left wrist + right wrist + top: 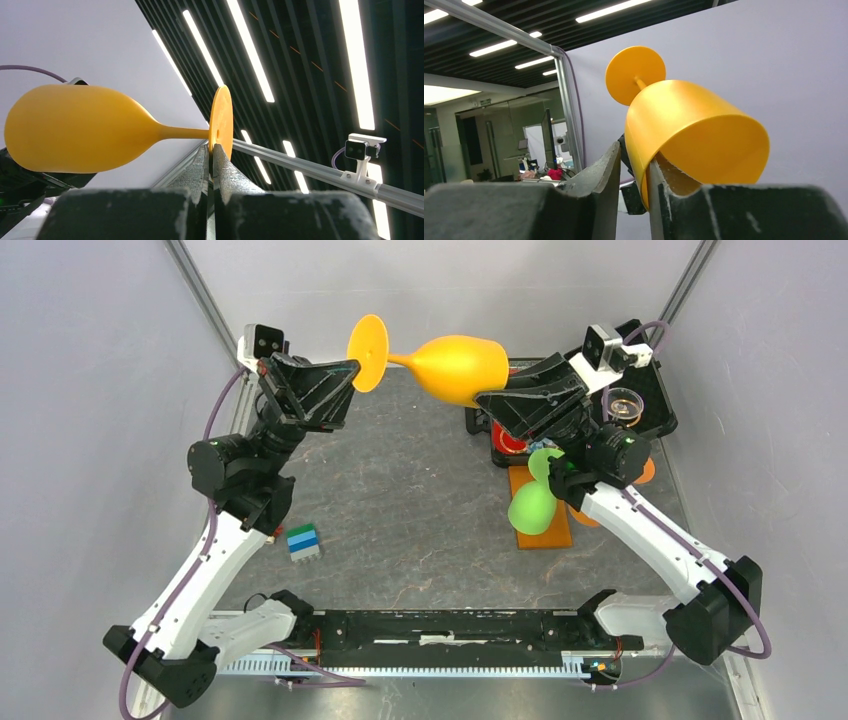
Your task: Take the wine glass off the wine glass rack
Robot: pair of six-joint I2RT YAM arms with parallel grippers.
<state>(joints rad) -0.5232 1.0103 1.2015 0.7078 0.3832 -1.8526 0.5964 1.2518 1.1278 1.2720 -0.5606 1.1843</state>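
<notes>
Currently aloft: orange-yellow plastic wine glass, lying sideways high over the grey worktop, touching nothing but the two grippers.
Left gripper: pressed together on the edge of the flat round foot, seen edge-on from the left wrist; steadies the stem end.
Right gripper: closing around the bowl's lip, one finger inside the mouth and one outside; not yet bearing the bulkier end.
Reason for a second hold: probably a handover or shared carry, so that the left thin-edge pinch no longer has to take the whole glass.
Place left behind: gold wire wine glass rack on an orange-brown wooden base, right of centre under the right arm, well apart from the orange glass; wire mostly hidden.
Also there: green wine glass over that base, apparently hanging from the rack.
Progress: seems complete apart from setting down.
Risk: bowl slipping from the coming lip pinch.
</notes>
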